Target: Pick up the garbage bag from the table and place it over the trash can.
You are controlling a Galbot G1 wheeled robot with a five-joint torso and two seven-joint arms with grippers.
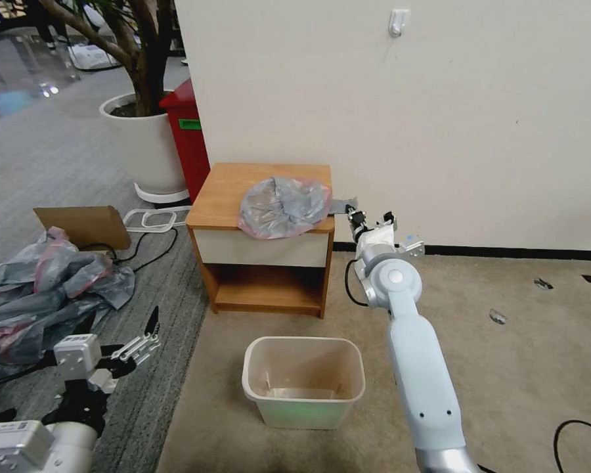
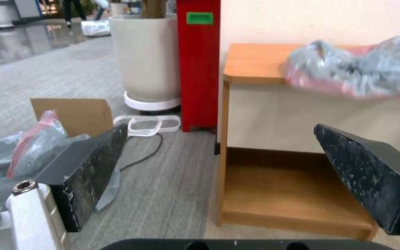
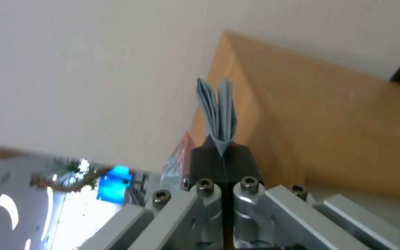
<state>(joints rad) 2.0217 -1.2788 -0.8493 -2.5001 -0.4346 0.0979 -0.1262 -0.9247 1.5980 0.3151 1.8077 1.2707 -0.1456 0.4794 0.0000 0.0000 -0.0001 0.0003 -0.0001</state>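
Nearest us, the idle left gripper (image 1: 141,345) waits with jaws spread. Behind the trash can (image 1: 303,380) stands the desk (image 1: 233,187), bearing the crumpled garbage bag (image 1: 284,206) at its front right edge. Our right gripper (image 3: 221,152) has its jaws pinching a corner fold; so thin a hold may slip or tear.

Left tool (image 2: 218,184) fingers (image 2: 89,173) spread apart, level, facing desk (image 2: 255,62); garbage bag (image 2: 357,71) crumpled on top.
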